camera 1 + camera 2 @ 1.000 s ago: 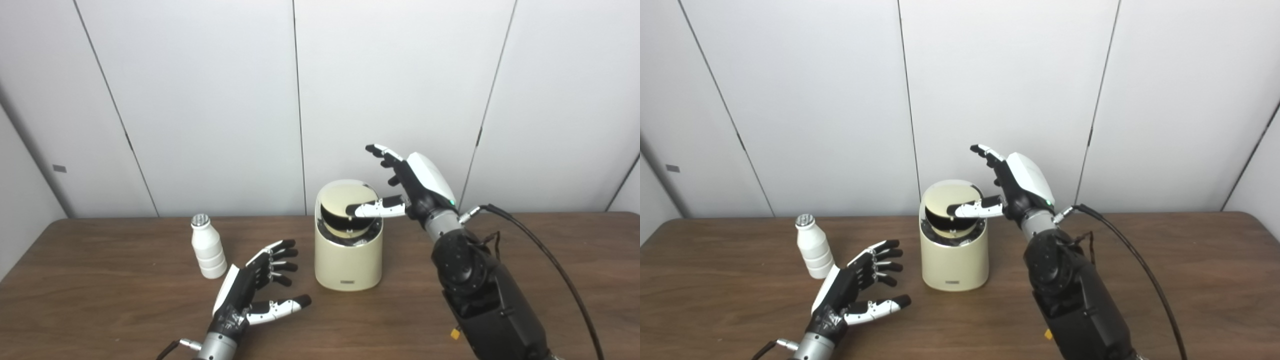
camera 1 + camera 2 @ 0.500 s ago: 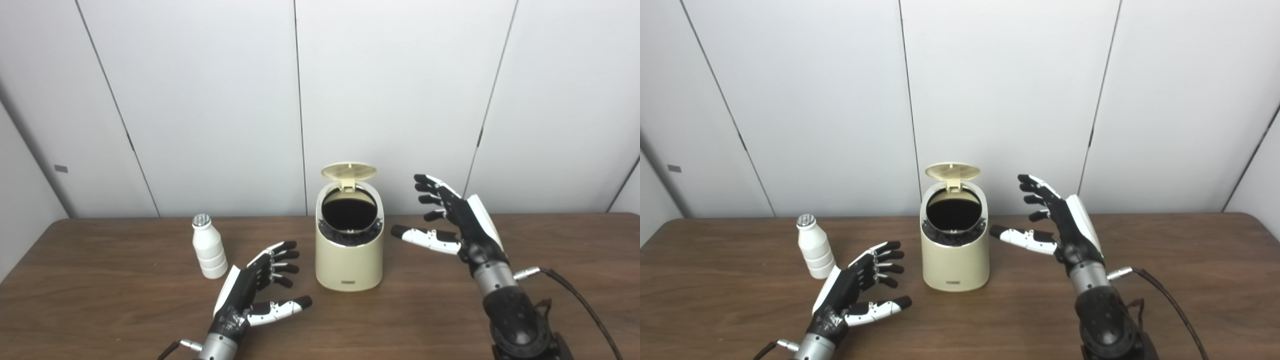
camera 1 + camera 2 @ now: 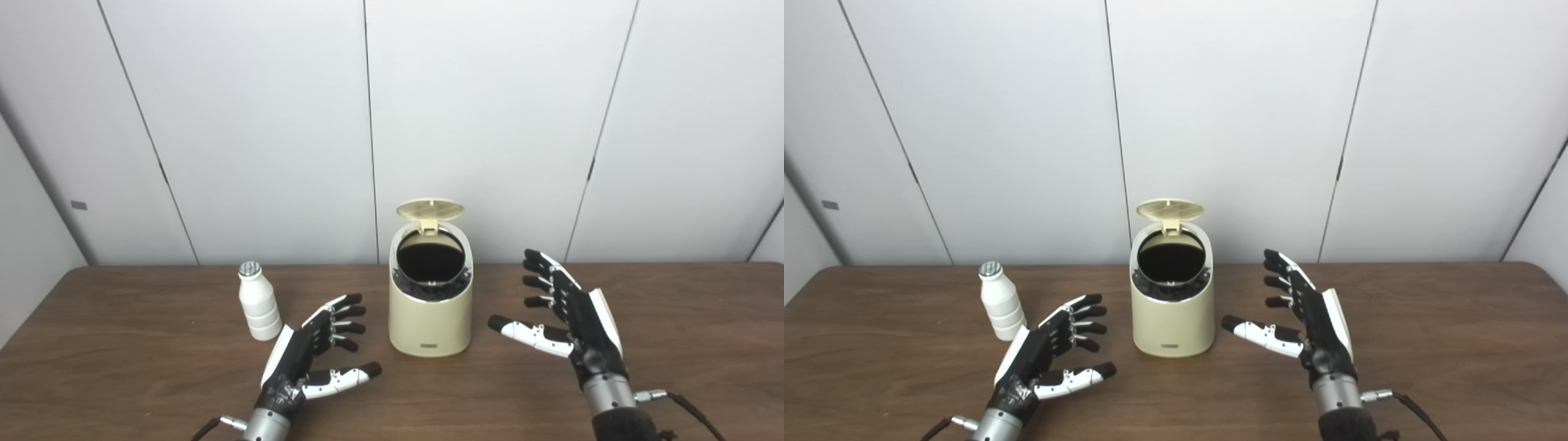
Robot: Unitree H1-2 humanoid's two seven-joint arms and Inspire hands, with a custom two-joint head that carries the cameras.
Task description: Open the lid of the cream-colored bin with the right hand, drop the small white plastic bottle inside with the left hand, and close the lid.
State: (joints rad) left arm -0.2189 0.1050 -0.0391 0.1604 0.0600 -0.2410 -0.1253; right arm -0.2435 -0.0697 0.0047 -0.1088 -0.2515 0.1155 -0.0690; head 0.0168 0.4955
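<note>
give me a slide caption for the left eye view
Cream bin with lid up, white bottle upright on the table, both hands open beside the bin.

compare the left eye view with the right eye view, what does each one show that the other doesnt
Only the left eye view: nothing new, just a wider strip of the side wall at the left edge.

Only the right eye view: the rounded far right corner of the table; the left eye view cuts it off.

Both: the cream bin with its lid up, the white bottle standing to its left, and the left hand and right hand open on either side, fingers spread, holding nothing.
</note>
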